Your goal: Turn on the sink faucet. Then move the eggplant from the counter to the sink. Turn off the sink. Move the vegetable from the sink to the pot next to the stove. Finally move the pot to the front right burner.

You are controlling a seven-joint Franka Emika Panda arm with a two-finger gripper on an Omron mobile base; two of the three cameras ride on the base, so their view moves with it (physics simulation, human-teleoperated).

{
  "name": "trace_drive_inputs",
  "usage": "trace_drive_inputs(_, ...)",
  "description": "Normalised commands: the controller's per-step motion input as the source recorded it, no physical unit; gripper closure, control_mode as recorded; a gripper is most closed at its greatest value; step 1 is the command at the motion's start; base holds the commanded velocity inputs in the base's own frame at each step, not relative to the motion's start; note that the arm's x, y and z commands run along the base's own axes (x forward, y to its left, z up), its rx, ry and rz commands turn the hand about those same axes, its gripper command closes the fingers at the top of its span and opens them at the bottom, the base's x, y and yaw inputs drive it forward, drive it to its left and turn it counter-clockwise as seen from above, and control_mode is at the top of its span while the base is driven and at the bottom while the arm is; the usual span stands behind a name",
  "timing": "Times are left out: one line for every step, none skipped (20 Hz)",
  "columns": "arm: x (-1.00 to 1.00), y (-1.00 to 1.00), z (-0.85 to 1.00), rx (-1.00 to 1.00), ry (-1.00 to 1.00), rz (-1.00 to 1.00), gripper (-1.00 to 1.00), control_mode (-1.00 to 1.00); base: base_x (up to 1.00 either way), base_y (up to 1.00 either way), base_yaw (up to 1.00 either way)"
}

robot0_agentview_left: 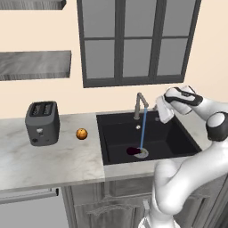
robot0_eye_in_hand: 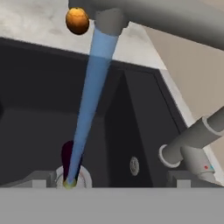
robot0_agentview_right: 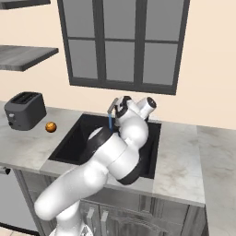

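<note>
Water runs in a blue stream point(robot0_agentview_left: 143, 129) from the sink faucet point(robot0_agentview_left: 140, 104) into the black sink point(robot0_agentview_left: 178, 133). The dark purple eggplant point(robot0_agentview_left: 132, 151) lies on the basin floor, touching the silver drain point(robot0_agentview_left: 142, 154). My gripper point(robot0_agentview_left: 164, 114) hangs open over the back right of the sink, just right of the faucet. In the hand view the gripper point(robot0_eye_in_hand: 109, 180) has its fingertips point(robot0_eye_in_hand: 39, 179) wide apart with nothing between them. The eggplant point(robot0_eye_in_hand: 68, 155) sits behind the stream point(robot0_eye_in_hand: 92, 100). The faucet handle point(robot0_eye_in_hand: 192, 140) sticks out at the right and the spout point(robot0_eye_in_hand: 166, 15) crosses the top.
A small orange fruit point(robot0_agentview_left: 81, 133) rests on the marbled counter point(robot0_agentview_left: 67, 160) left of the sink, with a dark toaster point(robot0_agentview_left: 42, 122) further left. A window stands behind the faucet. In the right base view my arm point(robot0_agentview_right: 115, 156) covers much of the sink; bare counter point(robot0_agentview_right: 179, 161) lies to its right.
</note>
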Motion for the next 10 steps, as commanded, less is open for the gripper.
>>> trace_drive_inputs(0.38, -0.11, -0.16, 0.10, 0.14, 0.00, -1.00, -1.00, 0.00, 0.00, 0.00)
trace_drive_inputs(0.39, -0.11, -0.20, 0.10, 0.14, 0.00, -1.00, -1.00, 0.00, 0.00, 0.00)
trace_drive_inputs(0.36, -0.09, -0.19, 0.10, 0.13, 0.00, -1.00, -1.00, 0.00, 0.00, 0.00)
trace_drive_inputs(0.35, -0.05, -0.16, 0.09, 0.13, 0.00, -1.00, -1.00, 0.00, 0.00, 0.00)
trace_drive_inputs(0.37, -0.06, -0.19, 0.09, 0.14, 0.00, -1.00, -1.00, 0.00, 0.00, 0.00)
trace_drive_inputs(0.36, -0.08, -0.22, 0.09, 0.12, 0.00, -1.00, -1.00, 0.00, 0.00, 0.00)
trace_drive_inputs(0.34, -0.10, -0.25, 0.09, 0.12, 0.00, -1.00, -1.00, 0.00, 0.00, 0.00)
trace_drive_inputs(0.33, -0.06, -0.27, 0.08, 0.13, 0.00, -1.00, -1.00, 0.00, 0.00, 0.00)
trace_drive_inputs(0.25, -0.11, -0.26, 0.10, 0.11, 0.00, -1.00, -1.00, 0.00, 0.00, 0.00)
trace_drive_inputs(0.26, -0.09, -0.23, 0.09, 0.11, -0.02, -1.00, -1.00, 0.00, 0.00, 0.00)
